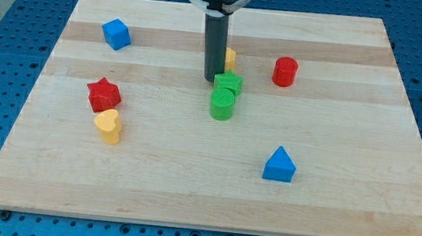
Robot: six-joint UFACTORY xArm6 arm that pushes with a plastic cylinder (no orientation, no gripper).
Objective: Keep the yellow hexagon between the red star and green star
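The yellow hexagon [231, 58] sits above the board's middle, mostly hidden behind my rod. The green star [230, 82] lies just below it, close to it or touching. The red star [103, 94] lies far off at the view's left. My tip [211, 81] rests on the board right beside the green star's left edge and below-left of the yellow hexagon.
A green cylinder [222, 103] touches the green star from below. A yellow heart [108, 126] sits just below the red star. A blue cube [116, 33] is at top left, a red cylinder [284, 71] right of the hexagon, a blue triangle [279, 164] at lower right.
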